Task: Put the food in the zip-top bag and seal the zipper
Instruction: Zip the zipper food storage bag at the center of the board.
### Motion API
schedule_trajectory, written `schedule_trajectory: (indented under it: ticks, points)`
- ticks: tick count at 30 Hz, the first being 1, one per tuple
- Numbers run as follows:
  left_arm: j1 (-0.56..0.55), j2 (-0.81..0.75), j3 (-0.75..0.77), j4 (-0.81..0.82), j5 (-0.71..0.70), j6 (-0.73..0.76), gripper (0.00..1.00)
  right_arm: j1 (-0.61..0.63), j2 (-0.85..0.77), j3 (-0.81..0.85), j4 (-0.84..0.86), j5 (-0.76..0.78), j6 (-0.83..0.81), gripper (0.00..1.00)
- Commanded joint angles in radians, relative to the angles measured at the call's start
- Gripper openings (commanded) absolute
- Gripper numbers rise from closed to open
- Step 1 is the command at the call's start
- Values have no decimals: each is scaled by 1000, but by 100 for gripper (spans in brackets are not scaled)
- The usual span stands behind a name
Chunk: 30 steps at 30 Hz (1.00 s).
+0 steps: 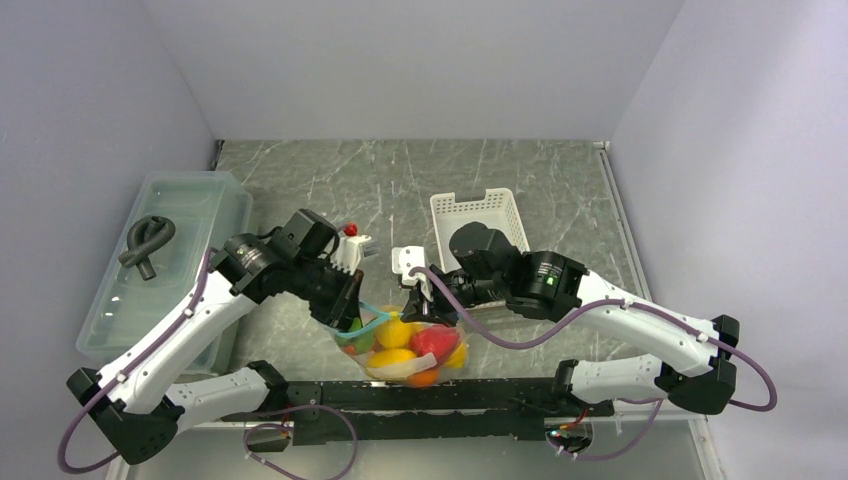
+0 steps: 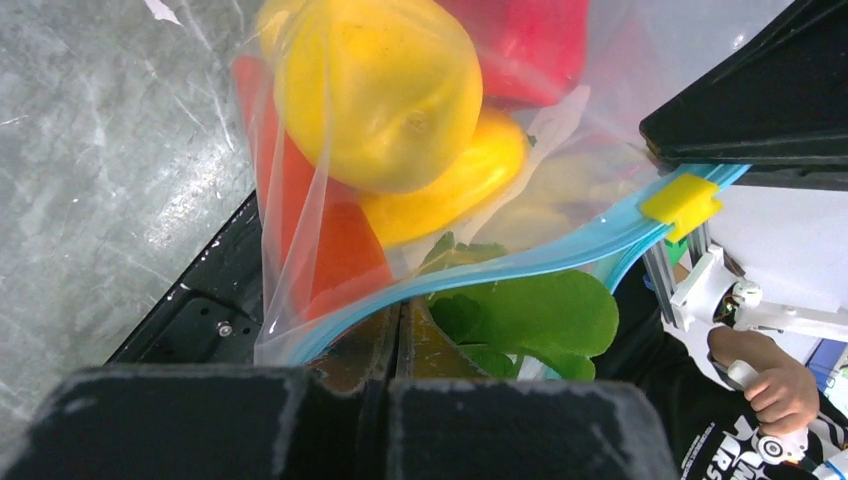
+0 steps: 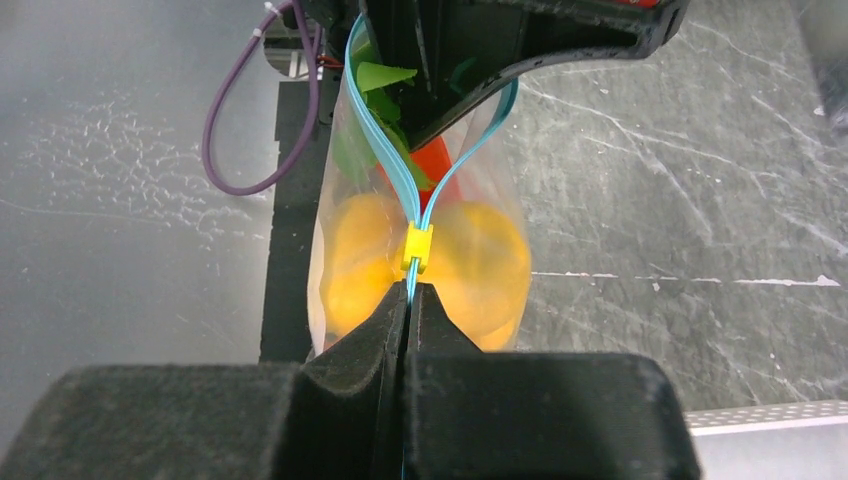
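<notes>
Clamped shut on zipper (image 3: 385, 160) of bag (image 1: 410, 345): right gripper, touching slider; left gripper shut on nothing in bag's open mouth; food (image 2: 380, 90) inside bag.

The zip-top bag (image 1: 405, 350) is thin glossy plastic; the food (image 2: 375, 90) looks smooth, shiny.

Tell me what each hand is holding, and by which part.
Only the right hand holds the bag by its blue zipper strip: the right hand pinches it right beside the yellow slider, the left hand holds nothing, its closed fingers in the bag's opening.
</notes>
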State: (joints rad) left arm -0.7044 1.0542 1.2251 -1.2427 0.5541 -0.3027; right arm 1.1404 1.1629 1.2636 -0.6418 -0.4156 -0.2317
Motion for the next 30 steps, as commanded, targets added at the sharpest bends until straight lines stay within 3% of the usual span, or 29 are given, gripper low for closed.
schedule_trajectory:
  ticks: [1,7,24,30]
  points:
    - [-28,8,-29,92,48,-23,0,-1,-20,15,107,15,12,0]
    - [-107,46,-16,136,-26,-65,0,-1,1,22,104,10,16,0]
    - [-110,47,330,-39,-469,-45,3,-1,2,14,77,13,9,0]
    - [-110,38,434,-133,-487,-30,2,-1,4,19,75,19,5,0]
